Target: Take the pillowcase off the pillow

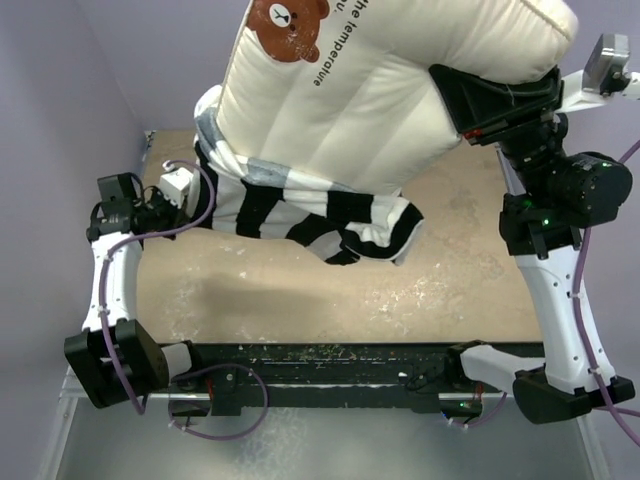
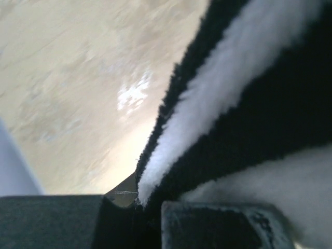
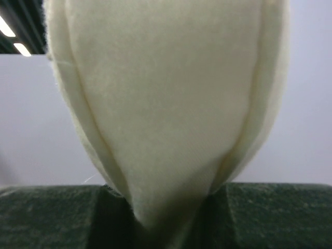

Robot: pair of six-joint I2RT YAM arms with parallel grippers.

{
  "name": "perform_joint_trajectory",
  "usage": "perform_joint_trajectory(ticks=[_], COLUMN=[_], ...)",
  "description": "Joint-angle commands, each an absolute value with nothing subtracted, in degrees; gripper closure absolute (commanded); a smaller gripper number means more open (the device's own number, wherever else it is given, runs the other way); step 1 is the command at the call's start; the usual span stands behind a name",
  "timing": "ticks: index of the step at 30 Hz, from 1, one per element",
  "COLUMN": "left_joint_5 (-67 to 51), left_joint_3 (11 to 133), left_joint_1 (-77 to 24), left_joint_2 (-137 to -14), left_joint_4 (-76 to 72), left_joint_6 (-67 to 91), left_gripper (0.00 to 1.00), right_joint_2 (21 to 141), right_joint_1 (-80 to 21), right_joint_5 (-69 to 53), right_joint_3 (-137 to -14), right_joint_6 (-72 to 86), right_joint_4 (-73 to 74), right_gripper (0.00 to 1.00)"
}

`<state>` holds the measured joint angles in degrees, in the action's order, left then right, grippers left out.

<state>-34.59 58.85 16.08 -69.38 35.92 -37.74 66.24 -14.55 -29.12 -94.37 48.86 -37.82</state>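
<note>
The cream pillow (image 1: 390, 90) with its brown bear print is lifted high over the table, tilted up to the right. My right gripper (image 1: 470, 105) is shut on the pillow's right edge; the right wrist view shows the cream pillow (image 3: 166, 104) pinched between the jaws. The striped pillowcase (image 1: 300, 215) hangs bunched over the pillow's lower end, clear of the table. My left gripper (image 1: 178, 190) is shut on the pillowcase's left edge; the left wrist view shows the black and white pillowcase (image 2: 233, 104) pinched in the jaws.
The tan table top (image 1: 450, 270) lies beneath, with a grey wall at the left and back. The black base rail (image 1: 330, 360) runs along the near edge.
</note>
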Motion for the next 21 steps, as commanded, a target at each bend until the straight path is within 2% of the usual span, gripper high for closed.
perform_joint_trajectory(ticks=[1,9,21], left_joint_5=[-19.22,-17.22,-17.87], left_joint_3=[61.28,59.92,52.89], left_joint_1=[23.05,25.91,26.37], left_joint_2=[-72.82,-71.97,-69.32], left_joint_4=[38.63,37.46,37.75], left_joint_6=[-49.66,-53.14,-56.49], left_gripper=[1.0,1.0,1.0], right_joint_2=[60.11,55.34,46.38], right_joint_1=[-14.15,-14.15,-14.15], right_joint_5=[-14.82,-9.55,8.03], right_joint_3=[-94.88,-87.21,-76.1], right_joint_6=[39.51,35.96,30.43], right_joint_4=[-46.53,-47.65,-50.8], right_gripper=[1.0,1.0,1.0])
